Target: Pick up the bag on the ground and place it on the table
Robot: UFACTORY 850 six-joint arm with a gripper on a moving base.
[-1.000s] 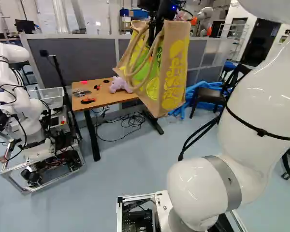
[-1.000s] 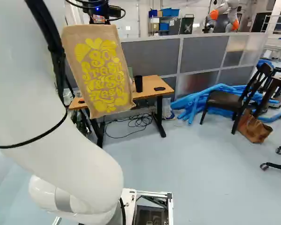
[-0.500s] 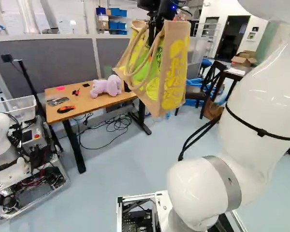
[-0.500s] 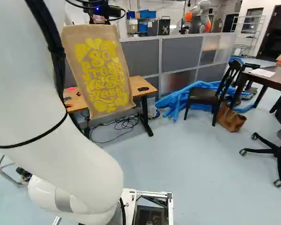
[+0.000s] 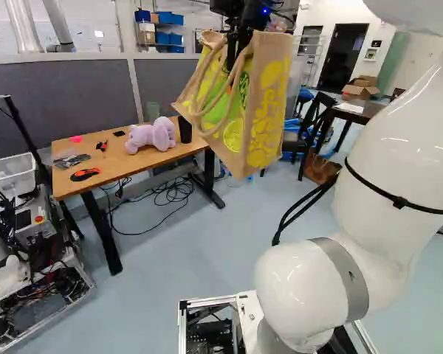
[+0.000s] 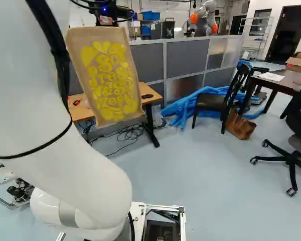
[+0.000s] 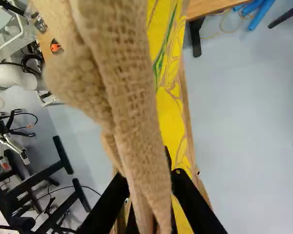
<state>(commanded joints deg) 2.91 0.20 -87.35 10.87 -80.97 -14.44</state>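
So the bag (image 5: 267,110) is hanging in midair on the arm's side of the table (image 5: 122,166), out past the near edge toward the right end in the left base view. The gripper (image 7: 150,178) is clamped on the cloth handles (image 7: 132,117), one finger each side.

Step in hand looks like the carry. I'd get the base up to the near edge slowly so it doesn't swing, keep the bottom above the tabletop, then lower it flat and let go once it's standing. Bare wood near the front edge looks good, clear of the purple plush (image 5: 152,136) and the black cup (image 5: 185,130) by the far right corner.

Bag's tan, coarse weave, yellow lettering, yellow-green front, pretty boxy, leaning a bit.
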